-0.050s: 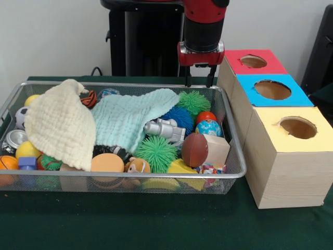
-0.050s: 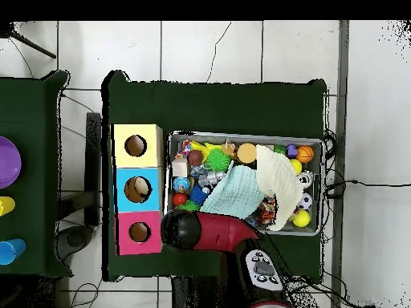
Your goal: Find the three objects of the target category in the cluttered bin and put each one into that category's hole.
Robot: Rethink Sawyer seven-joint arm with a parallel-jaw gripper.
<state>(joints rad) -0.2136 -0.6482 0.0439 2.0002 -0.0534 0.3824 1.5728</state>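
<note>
Gripper (image 1: 199, 81) hangs empty above far rim of mesh bin (image 1: 235, 172), fingers (image 1: 188, 79) spread apart, beside red-topped box (image 1: 270, 65); cloths cover toys.

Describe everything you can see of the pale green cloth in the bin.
The pale green cloth is a soft, crinkled, waffle-textured fabric, draped loosely over the toys in the middle of the wire mesh bin. Its left edge tucks under the cream cloth. A silver toy and a green spiky ball lie against its right edge. From overhead it looks roughly square.
</note>
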